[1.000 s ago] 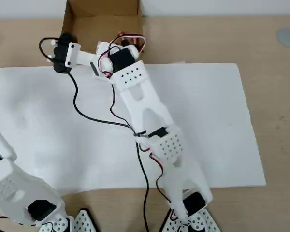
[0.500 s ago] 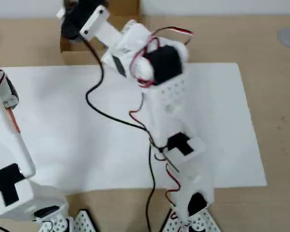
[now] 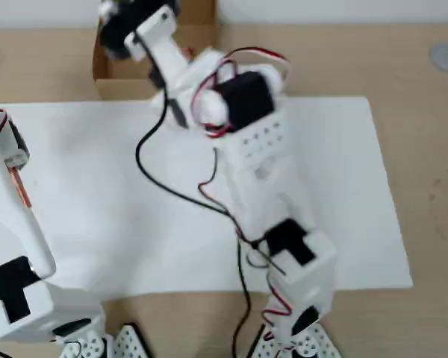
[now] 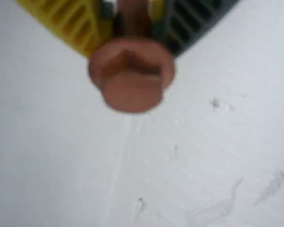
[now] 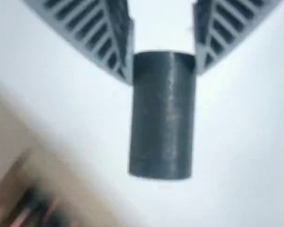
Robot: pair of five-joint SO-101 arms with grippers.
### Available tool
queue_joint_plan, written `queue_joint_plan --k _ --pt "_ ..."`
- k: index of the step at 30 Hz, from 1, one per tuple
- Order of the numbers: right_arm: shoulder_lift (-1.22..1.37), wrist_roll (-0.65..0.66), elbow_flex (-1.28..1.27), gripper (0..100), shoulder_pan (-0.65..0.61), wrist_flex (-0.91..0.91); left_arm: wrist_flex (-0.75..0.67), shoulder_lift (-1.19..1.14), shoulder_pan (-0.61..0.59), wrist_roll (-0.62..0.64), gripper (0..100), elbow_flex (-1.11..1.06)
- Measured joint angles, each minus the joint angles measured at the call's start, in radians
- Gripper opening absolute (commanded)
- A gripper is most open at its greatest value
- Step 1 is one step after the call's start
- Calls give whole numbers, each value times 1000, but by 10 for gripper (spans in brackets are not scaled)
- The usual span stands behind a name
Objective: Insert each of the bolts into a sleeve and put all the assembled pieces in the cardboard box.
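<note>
In the left wrist view my left gripper point(image 4: 132, 19) is shut on a copper-brown bolt point(image 4: 131, 75), head towards the camera, above the white sheet point(image 4: 217, 156). In the right wrist view my right gripper point(image 5: 163, 52) is shut on a dark grey sleeve point(image 5: 163, 118). The sleeve hangs upright against the white sheet, and tan table shows at the lower left. In the high view the right arm point(image 3: 246, 134) stretches from the front edge to the cardboard box point(image 3: 201, 33) at the back left. The left arm point(image 3: 15, 224) stands along the left edge.
A large white sheet point(image 3: 343, 186) covers the middle of the wooden table. A grey round disc point(image 3: 446, 56) lies at the back right corner. Black cable point(image 3: 164, 186) trails from the right arm across the sheet. Both arm bases sit at the front edge.
The left arm has risen along the left edge of the sheet. The right arm has lifted and swung, its wrist now higher and over the box's front wall.
</note>
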State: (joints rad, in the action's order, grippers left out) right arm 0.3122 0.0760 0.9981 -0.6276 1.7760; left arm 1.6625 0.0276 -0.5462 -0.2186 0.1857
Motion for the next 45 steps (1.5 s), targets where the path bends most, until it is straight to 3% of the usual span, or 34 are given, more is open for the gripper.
queue_joint_plan --k 11,21,37,45 --pt "-322 -18 -686 12 -2 -12 0 0 0 -15 16 0" --pt "-390 11 -1229 12 -2 -272 0 0 0 -15 16 0" --pt "-192 60 -1280 12 -2 -451 0 0 0 -15 16 0" --pt "-170 163 -1277 15 -3 -460 0 2 -60 -57 16 0"
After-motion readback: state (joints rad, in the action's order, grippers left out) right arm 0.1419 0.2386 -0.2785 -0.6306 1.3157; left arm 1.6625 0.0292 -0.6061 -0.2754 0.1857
